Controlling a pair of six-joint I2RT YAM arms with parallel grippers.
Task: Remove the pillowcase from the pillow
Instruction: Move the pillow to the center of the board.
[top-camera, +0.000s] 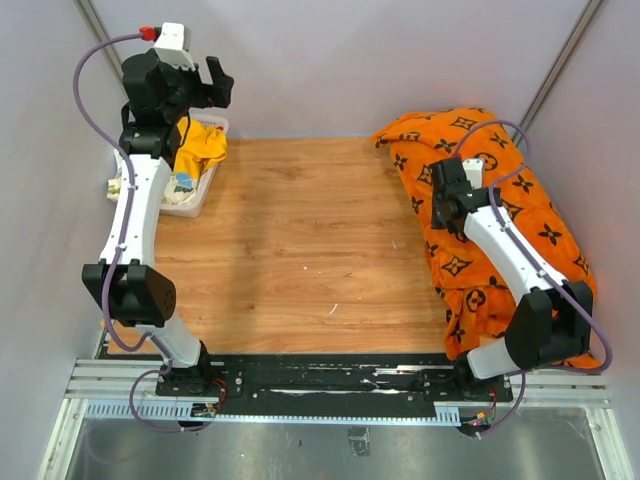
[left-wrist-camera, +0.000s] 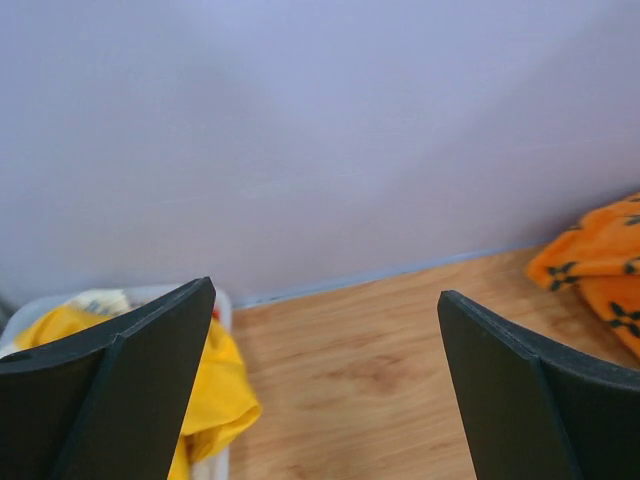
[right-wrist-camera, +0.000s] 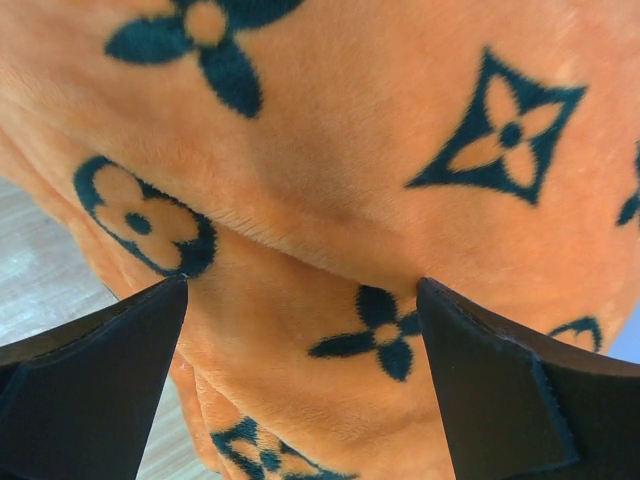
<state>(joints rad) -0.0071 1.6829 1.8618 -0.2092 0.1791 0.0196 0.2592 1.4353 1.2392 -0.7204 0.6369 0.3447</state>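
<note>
Crowding table right edge: bunched pillowcase.

Pillowcase: bright orange plush fabric printed all over with black flower, star and monogram motifs. It lies as 1 plump, rumpled mound along the right edge of the table, from the far right corner almost to the near edge. Folds crease its surface. The pillow itself is hidden.

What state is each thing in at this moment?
Pillowcase: heaped at the right, not gripped.
Pillow: none of it showing.
Left gripper: open, empty, raised near the bin.
Right gripper: open, fingers either side of a pillowcase fold.
Bin: holds a yellow cloth.
</note>
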